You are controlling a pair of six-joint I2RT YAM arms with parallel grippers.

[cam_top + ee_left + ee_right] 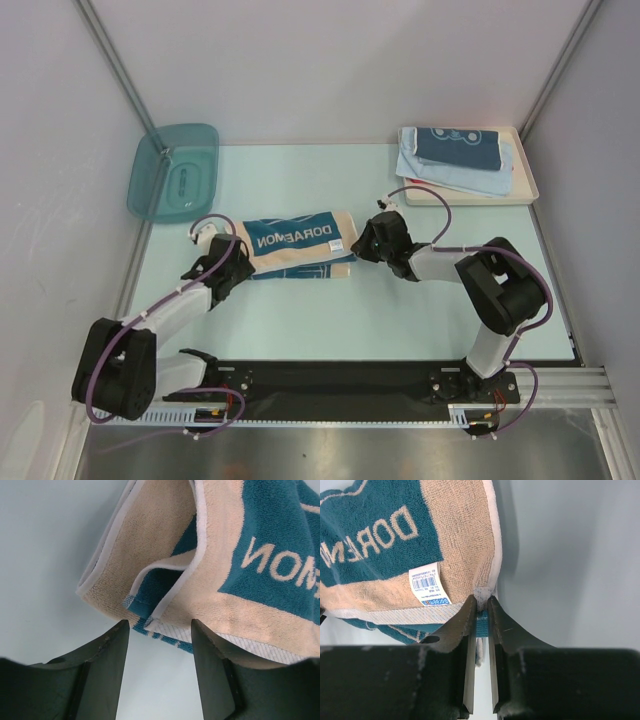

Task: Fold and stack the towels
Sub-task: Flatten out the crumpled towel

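- Right gripper (pixel 481 600) had its jaws almost together, pinching the white-hemmed corner at the right end of the beige towel (pixel 300 242).
- Left gripper (pixel 160 622) stood with its jaws wide apart at the towel's left end. The layered corner lay right at the fingertips, and no cloth was clamped.
- That towel lay folded on the table (pixel 400 310) between the two grippers. Its teal panel with pale lettering faced up, and several layers showed at the left corner.
- A white barcode label (pixel 429 584) sat on the towel's top face, near the pinched corner.
- Beyond the towel and to its right, well apart, a cream tray (pixel 528 180) held a folded light-blue towel (pixel 470 178) with a dark-blue towel (pixel 455 148) lying on top of it.
- Beyond the towel's left end, also well apart, was a translucent blue bin (pixel 172 170).
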